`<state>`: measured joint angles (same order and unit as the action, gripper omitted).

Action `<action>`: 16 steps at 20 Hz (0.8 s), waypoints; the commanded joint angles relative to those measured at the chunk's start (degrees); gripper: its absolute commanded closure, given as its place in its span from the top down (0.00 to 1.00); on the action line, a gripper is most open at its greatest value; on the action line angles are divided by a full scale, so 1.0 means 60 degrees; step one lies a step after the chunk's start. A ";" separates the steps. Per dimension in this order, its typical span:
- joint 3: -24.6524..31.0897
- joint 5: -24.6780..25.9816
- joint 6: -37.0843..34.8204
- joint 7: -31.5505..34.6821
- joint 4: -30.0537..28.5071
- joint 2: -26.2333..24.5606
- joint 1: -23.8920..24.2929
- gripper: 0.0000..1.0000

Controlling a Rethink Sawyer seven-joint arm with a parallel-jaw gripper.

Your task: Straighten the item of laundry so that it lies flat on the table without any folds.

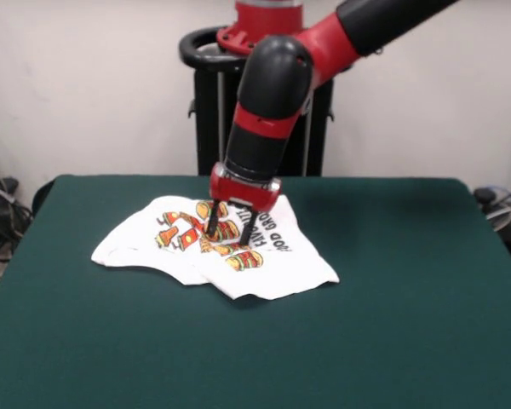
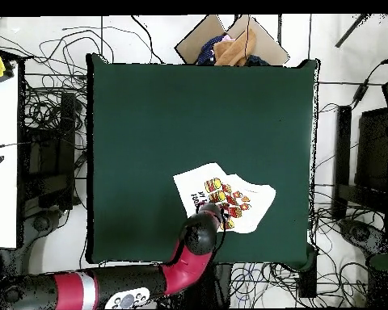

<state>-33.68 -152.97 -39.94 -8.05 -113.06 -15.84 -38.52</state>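
The white T-shirt (image 1: 277, 266) with food cartoons and black lettering lies crumpled on the green table (image 1: 392, 324), left of centre and towards the robot's side. One part is folded over the front, and a sleeve sticks out to the left. My gripper (image 1: 230, 230) points down at a slant over the printed area. Its two dark fingers (image 1: 211, 220) stand apart, with the tips at the cloth. In the overhead view the shirt (image 2: 239, 192) lies near the table's (image 2: 189, 113) lower right, and the arm's wrist (image 2: 202, 232) covers its lower edge.
The black pedestal (image 1: 206, 94) stands behind the table. In the overhead view an open cardboard box (image 2: 229, 47) with cloth sits beyond the far edge. Cables lie on the floor around the table, and a white bench (image 2: 2, 145) stands at the left.
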 commanded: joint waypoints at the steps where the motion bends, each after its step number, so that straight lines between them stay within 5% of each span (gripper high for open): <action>1: 0.2490 0.1995 0.0178 0.3165 0.1121 0.0132 0.0704 1.00; 11: 0.3790 0.2313 0.0361 0.4552 0.1078 0.0973 0.1189 1.00; 16: 0.4299 0.1721 0.0919 0.5572 0.1076 0.1512 0.1034 1.00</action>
<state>-29.61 -147.44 -35.17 -2.92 -114.60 -7.27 -32.35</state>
